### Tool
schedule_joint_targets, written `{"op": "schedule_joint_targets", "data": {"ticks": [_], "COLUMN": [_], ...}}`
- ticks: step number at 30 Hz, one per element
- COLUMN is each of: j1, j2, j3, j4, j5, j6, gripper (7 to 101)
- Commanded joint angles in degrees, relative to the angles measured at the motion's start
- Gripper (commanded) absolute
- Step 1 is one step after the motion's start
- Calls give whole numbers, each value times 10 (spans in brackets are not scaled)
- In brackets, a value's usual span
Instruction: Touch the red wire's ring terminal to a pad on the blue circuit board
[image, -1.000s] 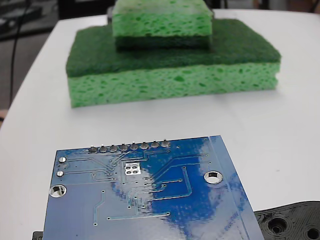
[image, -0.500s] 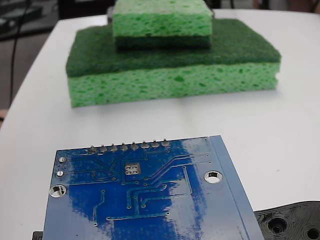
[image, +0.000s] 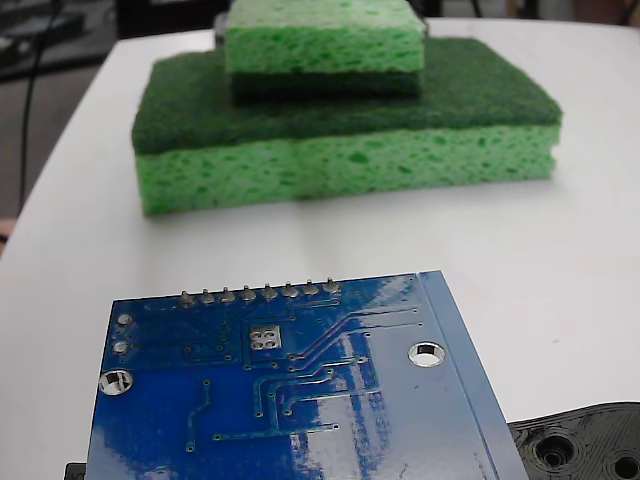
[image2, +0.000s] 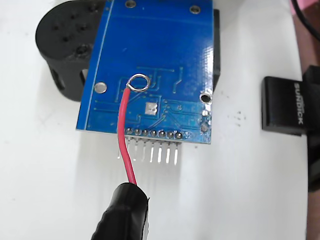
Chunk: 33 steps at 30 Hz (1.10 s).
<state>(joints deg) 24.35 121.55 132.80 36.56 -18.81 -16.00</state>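
Note:
In the wrist view the red wire (image2: 123, 135) rises from a thick black sleeve (image2: 122, 215) at the bottom edge. Its ring terminal (image2: 138, 82) hangs over the blue circuit board (image2: 150, 45), up and left of the silver pad (image2: 151, 107). Whether the ring touches the board cannot be told from this view. The fixed view shows the blue circuit board (image: 290, 400) and its pad (image: 263, 338) with no wire or ring near them. No gripper fingers show in either view.
Two stacked green sponges (image: 340, 130) lie behind the board on the white table (image: 560, 260). A black plastic piece with round holes (image: 585, 445) sits by the board; in the wrist view the black plastic piece (image2: 65, 45) is at upper left. A black drive (image2: 281, 105) lies right.
Only the glare on the board has shifted, and the pad looks duller now. Board and sponges have not moved.

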Motion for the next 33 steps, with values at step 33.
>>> {"op": "schedule_joint_targets", "data": {"ticks": [33], "j1": [-8], "j2": [-134], "j3": [-46], "j4": [-54], "j5": [-5], "j6": [-6], "gripper": [1003]}}
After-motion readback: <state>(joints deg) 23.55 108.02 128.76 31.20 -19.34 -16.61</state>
